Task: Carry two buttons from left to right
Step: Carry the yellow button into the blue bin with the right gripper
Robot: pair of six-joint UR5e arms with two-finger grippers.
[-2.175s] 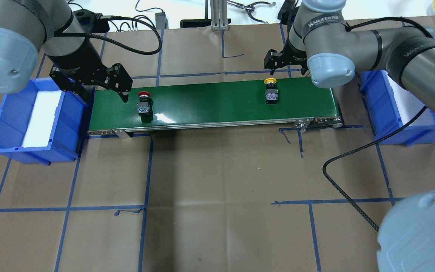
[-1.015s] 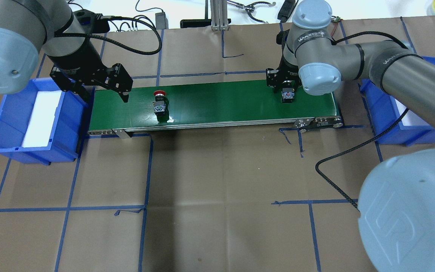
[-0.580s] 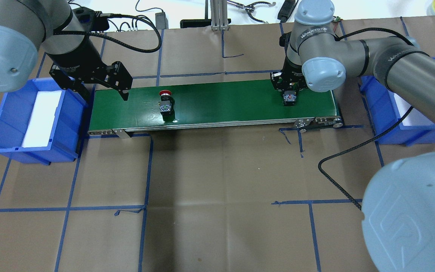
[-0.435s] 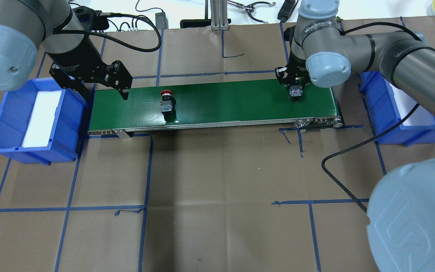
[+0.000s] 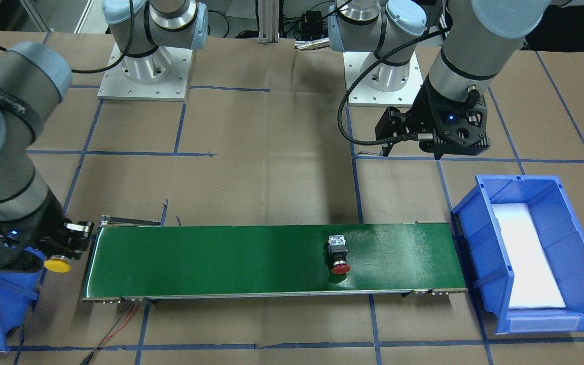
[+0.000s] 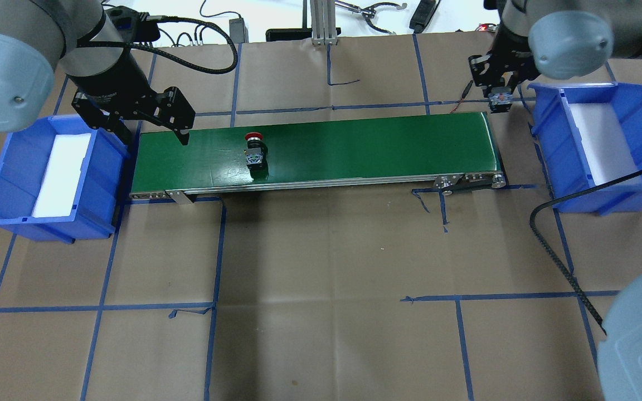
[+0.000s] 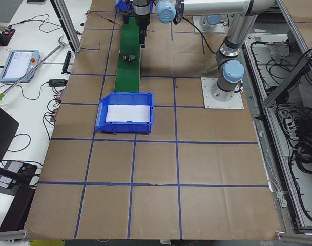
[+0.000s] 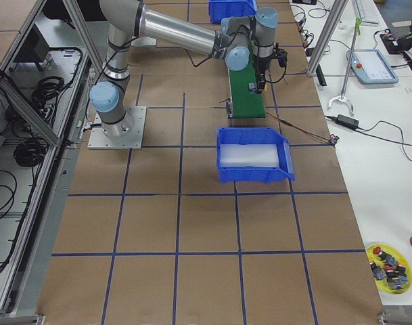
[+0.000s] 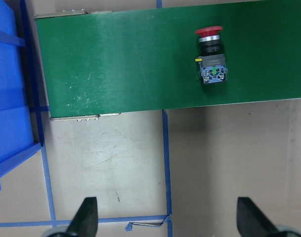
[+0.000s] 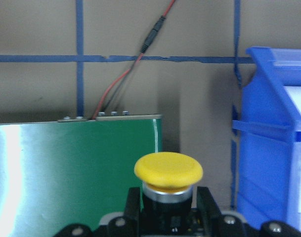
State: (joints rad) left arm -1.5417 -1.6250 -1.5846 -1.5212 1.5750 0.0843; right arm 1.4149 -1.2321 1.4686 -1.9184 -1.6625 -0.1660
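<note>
— Paper-covered table [image 5: 271, 177], front view: red button [image 5: 337, 256] lying on the green belt [image 5: 221, 258], cap toward camera.
— Overhead: yellow button [image 6: 500, 101] pinched in right gripper [image 6: 500, 93], between belt end and right blue bin [image 6: 633, 189].
— Left wrist?
— Nothing held; left gripper [image 9: 166, 202] spread wide, red button ahead on belt.

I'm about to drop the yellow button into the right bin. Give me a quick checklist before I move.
1. Grip: right gripper shut on the yellow button, cap free of the fingers: ok.
2. Button clear of the conveyor belt: ok, it hangs past the belt's end.
3. Button over the right bin: not ok, it is beside the bin's wall.
4. Bin contents: only its white liner shows: ok.
5. Red button lies on the belt, untouched: ok.
6. Left gripper open, holding nothing: ok.
</note>
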